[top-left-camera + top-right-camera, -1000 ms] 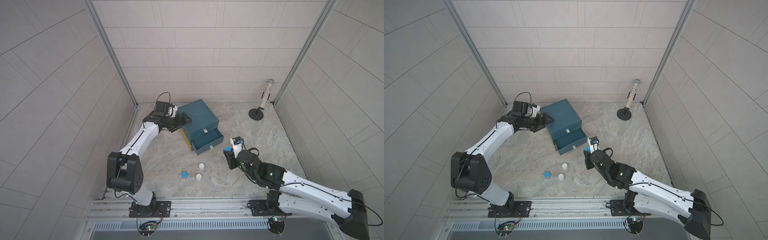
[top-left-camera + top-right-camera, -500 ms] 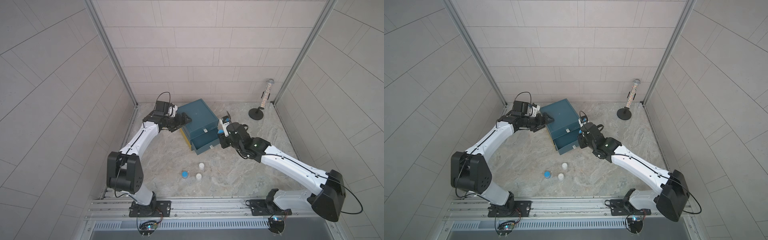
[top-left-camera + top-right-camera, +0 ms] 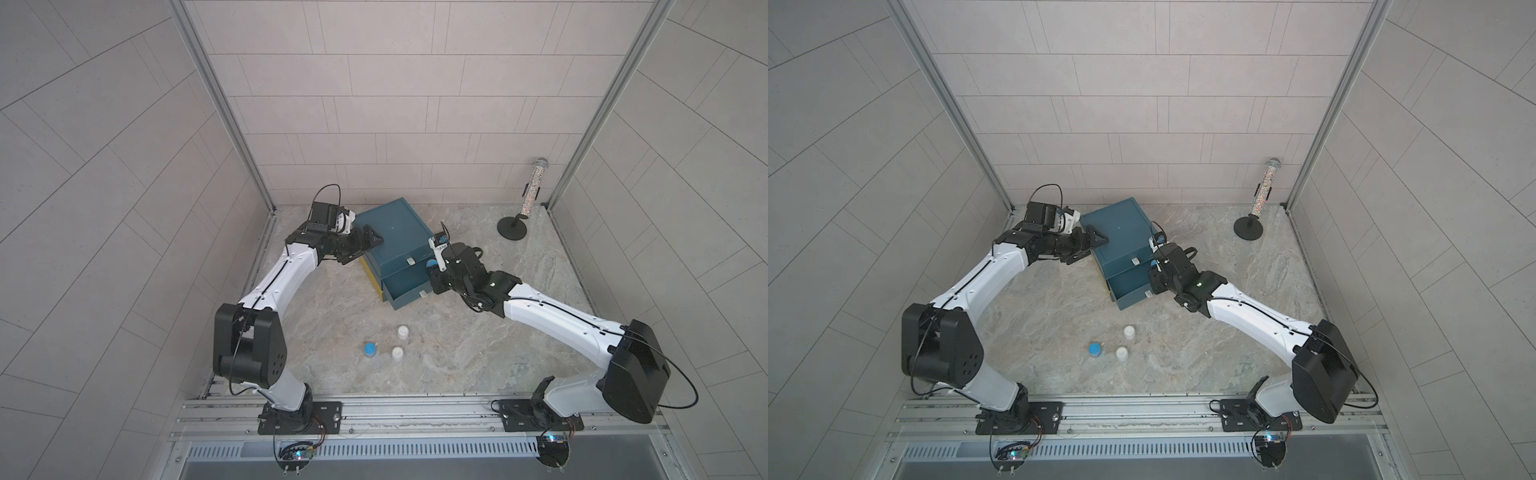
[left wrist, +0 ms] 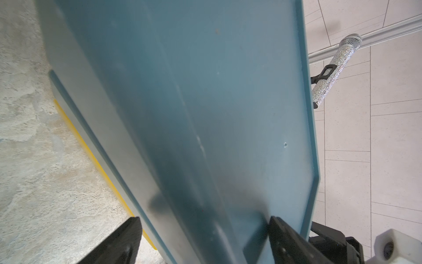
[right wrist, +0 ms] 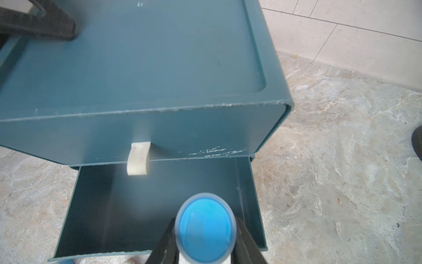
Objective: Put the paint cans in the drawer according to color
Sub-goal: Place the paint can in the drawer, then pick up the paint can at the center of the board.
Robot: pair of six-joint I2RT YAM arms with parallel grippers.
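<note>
My right hand (image 5: 205, 225) swung up from the floor (image 5: 342, 160) — half shut, squeezing the blue can (image 5: 205, 233) — and now hangs over the open drawer (image 5: 114, 205). Next, let go.

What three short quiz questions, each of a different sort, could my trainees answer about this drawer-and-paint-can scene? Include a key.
1. Multiple choice: what does the right gripper hold? A) a white can B) a blue paint can C) the glittery tube
2. True or false: the upper drawer stands open.
3. Count: in a top view, how many cans stand on the table?

Key:
1. B, held over the open lower drawer.
2. False: the upper drawer is shut.
3. Three: one blue-capped can and two white-capped cans.
</note>
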